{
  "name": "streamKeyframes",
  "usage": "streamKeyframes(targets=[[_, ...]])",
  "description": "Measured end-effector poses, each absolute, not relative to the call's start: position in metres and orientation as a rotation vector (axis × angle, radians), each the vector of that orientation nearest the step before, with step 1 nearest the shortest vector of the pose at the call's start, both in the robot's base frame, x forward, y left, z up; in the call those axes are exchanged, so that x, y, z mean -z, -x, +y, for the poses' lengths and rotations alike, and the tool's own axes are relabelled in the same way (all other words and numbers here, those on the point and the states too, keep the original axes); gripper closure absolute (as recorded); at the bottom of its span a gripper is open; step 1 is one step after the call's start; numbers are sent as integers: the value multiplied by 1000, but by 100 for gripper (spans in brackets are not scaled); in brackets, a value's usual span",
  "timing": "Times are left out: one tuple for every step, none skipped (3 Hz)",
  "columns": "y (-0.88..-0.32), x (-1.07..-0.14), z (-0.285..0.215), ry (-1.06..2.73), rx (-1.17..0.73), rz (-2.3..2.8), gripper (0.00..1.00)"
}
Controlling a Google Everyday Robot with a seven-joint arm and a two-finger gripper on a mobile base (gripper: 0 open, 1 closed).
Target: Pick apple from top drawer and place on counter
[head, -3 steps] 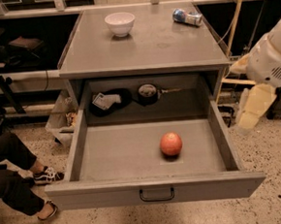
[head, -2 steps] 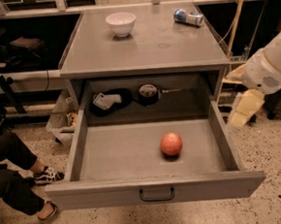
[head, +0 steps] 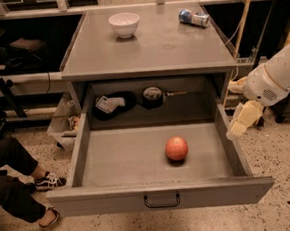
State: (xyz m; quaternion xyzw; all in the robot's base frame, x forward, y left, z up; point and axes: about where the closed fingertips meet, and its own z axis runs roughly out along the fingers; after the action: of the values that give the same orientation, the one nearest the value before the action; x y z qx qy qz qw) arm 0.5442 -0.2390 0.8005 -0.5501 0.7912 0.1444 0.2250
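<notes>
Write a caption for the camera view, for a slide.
Apple lies in the open top drawer; the gripper hangs just outside the drawer's side wall, below the counter.

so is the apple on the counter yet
No, the apple lies inside the open top drawer, and the gripper is outside the drawer's right-hand wall, apart from the apple.

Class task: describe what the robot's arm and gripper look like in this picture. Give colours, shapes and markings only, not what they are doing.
The arm is made of smooth, rounded white casing, with a small patch of dark dots near its lower end. The gripper, which sits by the right wall of the open top drawer, is blockier and pale cream-yellow, darker than the white arm above it.
</notes>
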Motion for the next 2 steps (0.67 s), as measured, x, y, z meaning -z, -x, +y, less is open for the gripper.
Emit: streamKeyframes(targets=[[-560, -757, -217, 1511, -490, 2167, 0], [-585, -718, -204, 1468, -540, 2162, 0]])
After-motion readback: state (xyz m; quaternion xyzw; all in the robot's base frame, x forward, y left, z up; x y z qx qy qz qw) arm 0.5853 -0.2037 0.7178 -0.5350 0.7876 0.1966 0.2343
